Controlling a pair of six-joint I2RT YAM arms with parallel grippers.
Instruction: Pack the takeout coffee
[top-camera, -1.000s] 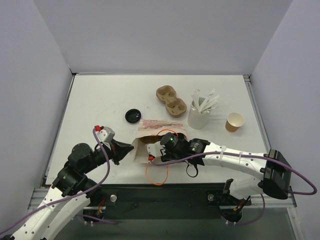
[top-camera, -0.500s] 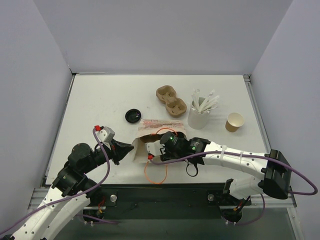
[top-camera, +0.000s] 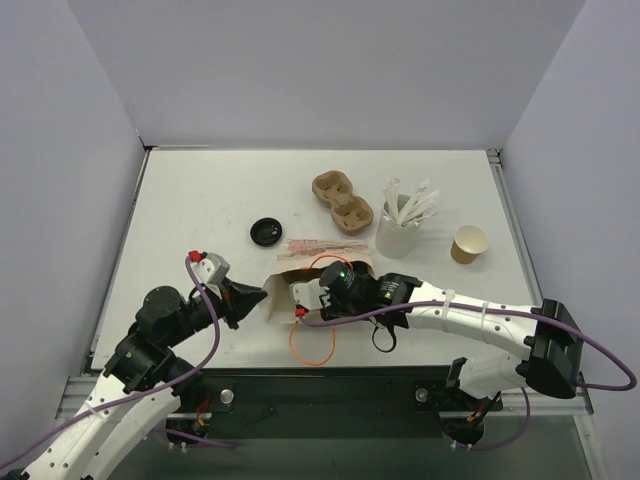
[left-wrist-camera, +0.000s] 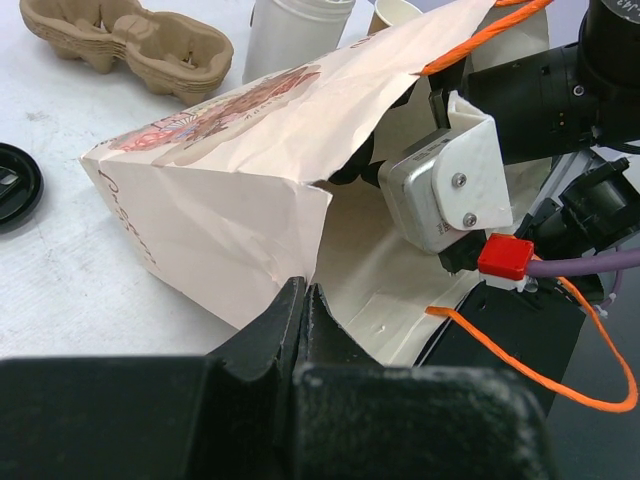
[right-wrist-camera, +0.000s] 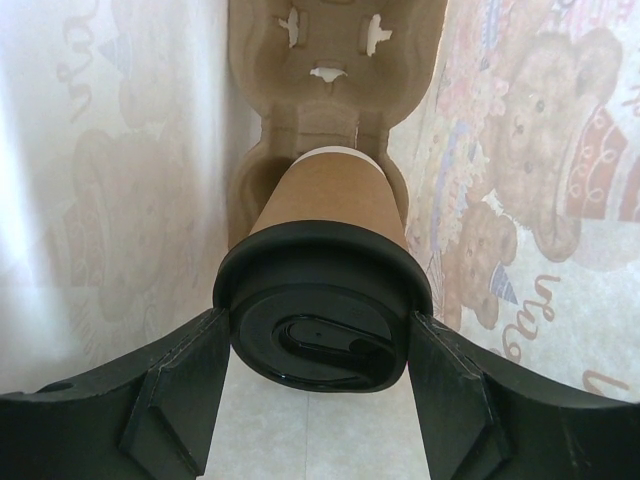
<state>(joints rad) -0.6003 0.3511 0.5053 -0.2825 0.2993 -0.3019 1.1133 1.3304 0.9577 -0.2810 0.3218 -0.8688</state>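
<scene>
A printed paper bag (top-camera: 300, 262) (left-wrist-camera: 230, 190) lies on its side near the table's front, mouth toward the right arm. My left gripper (top-camera: 262, 296) (left-wrist-camera: 303, 292) is shut on the bag's left mouth edge. My right gripper (right-wrist-camera: 320, 325) reaches inside the bag, its fingers (right-wrist-camera: 180, 370) pressed against both sides of the black lid (right-wrist-camera: 320, 300) of the takeout coffee (right-wrist-camera: 325, 195), a kraft-brown cup. The cup's base sits in a brown moulded carrier (right-wrist-camera: 330, 60) deep in the bag. From above, the bag hides the cup and the right fingers.
A stack of moulded carriers (top-camera: 342, 200) and a white cup of white sticks (top-camera: 398, 228) stand behind the bag. An open kraft cup (top-camera: 469, 243) stands at the right. A loose black lid (top-camera: 266, 232) lies left of the bag. The bag's orange handle loop (top-camera: 313, 345) trails toward the front edge.
The right wrist and the bag have hardly moved. The left arm has not moved.
</scene>
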